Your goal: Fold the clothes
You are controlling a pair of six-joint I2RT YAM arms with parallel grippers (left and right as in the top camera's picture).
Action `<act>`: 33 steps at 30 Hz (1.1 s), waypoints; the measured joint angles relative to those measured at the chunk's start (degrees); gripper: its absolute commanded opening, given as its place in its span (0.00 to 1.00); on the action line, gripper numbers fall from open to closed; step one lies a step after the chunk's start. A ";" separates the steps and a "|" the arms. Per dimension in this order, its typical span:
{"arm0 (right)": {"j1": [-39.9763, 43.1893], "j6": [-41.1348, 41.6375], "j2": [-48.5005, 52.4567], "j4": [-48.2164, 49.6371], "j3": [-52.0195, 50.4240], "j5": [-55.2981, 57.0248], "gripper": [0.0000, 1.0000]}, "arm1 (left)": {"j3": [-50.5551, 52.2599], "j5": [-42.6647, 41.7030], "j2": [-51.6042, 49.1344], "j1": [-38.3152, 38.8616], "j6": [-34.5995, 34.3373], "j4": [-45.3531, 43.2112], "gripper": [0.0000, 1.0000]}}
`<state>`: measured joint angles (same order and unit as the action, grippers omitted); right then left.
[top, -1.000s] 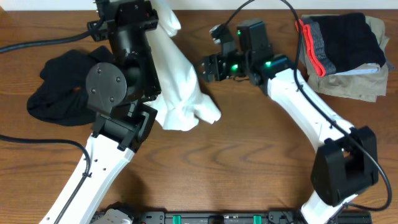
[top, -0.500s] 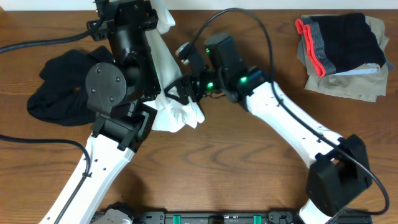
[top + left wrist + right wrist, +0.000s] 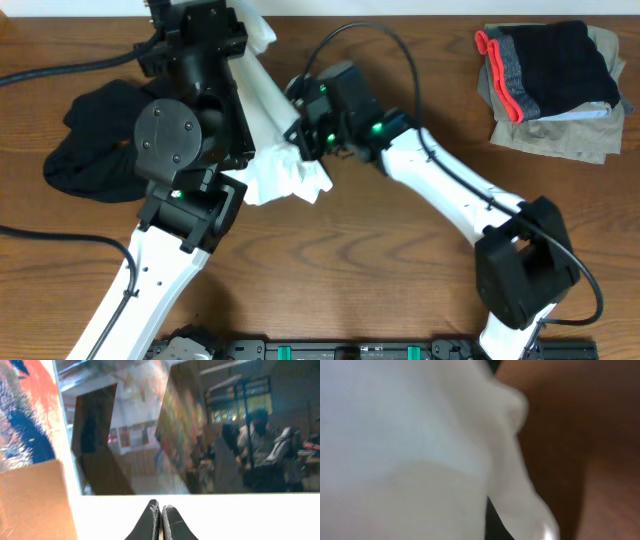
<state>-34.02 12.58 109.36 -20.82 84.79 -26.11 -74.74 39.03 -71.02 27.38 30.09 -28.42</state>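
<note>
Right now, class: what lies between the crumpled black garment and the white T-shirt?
The left arm, seen overhead, stands between the black garment and the white T-shirt.

A: T-shirt (image 3: pixel 285 180), where?
B: Middle of table (image 3: pixel 400 290), between left arm (image 3: pixel 185 140) and right arm (image 3: pixel 450 190).
A: Second garment (image 3: pixel 85 150)?
B: Left of the left arm, on the table. Garment stack (image 3: pixel 550 90) sits rear right, well apart.

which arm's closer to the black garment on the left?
Left. The left arm overlaps the black garment's right edge in the overhead view. The right gripper sits beyond the white T-shirt, farther right.
</note>
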 measured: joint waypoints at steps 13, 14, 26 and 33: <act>15.08 -0.31 0.02 16.81 2.49 -2.40 0.01 | -0.33 6.56 0.72 1.60 -4.50 27.87 0.06; 15.21 -0.48 0.02 17.11 2.60 -2.40 0.01 | -0.33 6.62 0.72 2.25 -5.53 30.14 0.06; 15.15 -5.07 0.11 7.41 2.82 1.46 0.01 | -0.33 6.84 -1.66 6.05 -18.75 39.74 0.06; 15.47 -6.08 -1.88 -1.18 2.93 2.14 0.01 | -0.31 6.88 -0.94 6.91 -18.80 29.59 0.06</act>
<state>-18.55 6.50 107.48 -22.00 87.72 -23.97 -75.05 45.91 -71.96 34.28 11.29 1.17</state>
